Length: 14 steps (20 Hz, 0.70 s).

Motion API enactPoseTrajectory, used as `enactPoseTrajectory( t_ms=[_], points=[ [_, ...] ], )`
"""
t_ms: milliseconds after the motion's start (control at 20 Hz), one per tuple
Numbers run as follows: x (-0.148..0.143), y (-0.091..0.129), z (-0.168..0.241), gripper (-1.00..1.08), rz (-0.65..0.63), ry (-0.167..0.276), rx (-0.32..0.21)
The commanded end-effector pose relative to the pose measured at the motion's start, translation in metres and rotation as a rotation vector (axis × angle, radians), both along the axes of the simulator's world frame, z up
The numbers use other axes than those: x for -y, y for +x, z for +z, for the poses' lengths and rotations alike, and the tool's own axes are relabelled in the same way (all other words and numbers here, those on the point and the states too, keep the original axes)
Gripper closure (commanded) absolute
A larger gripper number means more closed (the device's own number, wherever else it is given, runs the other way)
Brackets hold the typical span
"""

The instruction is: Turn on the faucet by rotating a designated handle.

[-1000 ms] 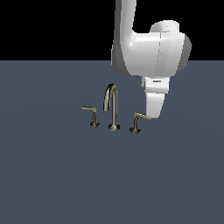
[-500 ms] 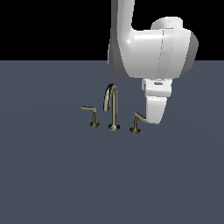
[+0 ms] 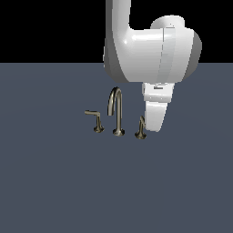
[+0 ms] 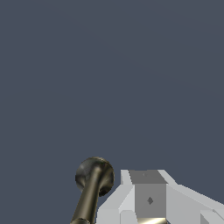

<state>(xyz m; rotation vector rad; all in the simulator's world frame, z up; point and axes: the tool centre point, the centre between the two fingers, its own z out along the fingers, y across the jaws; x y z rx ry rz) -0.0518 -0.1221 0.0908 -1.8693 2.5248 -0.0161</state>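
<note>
On a bare slate-grey floor (image 3: 54,191) we see one faucet (image 3: 117,111) set: a single gooseneck spout (image 3: 115,102) and two lever handles. The mirror-twin handle (image 3: 94,119) stands on the exterior view's left with its darker arm jutting left; the designated handle (image 3: 141,129) stands on the exterior view's right, just beside the spout's base. One white Panda arm (image 3: 145,50) hangs over it, and the gripper (image 3: 154,122) sits low at that handle, touching or nearly touching it — we cannot tell which. The handle's arm still shows in part beside the gripper, foreshortened, above its flared base and stem. We cannot tell whether the jaws are parted or closed; neither view shows the fingertips clearly. In the wrist view, the gripper (image 4: 148,199) is cut off by the frame edge, with a rounded dark metal part (image 4: 94,181) close beside it — which piece of the faucet it is, we cannot say. Open floor spreads on every side of the fittings; the arm's upper links run out of frame.
</note>
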Motion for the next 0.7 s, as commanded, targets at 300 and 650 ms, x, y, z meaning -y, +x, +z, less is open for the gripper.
enactPoseTrajectory(
  t_ms=[300, 650],
  points=[
    [-0.031, 0.006, 0.000, 1.08, 0.010, 0.003, -0.005],
    [-0.068, 0.020, 0.000, 1.08, 0.032, 0.008, -0.006]
  ],
)
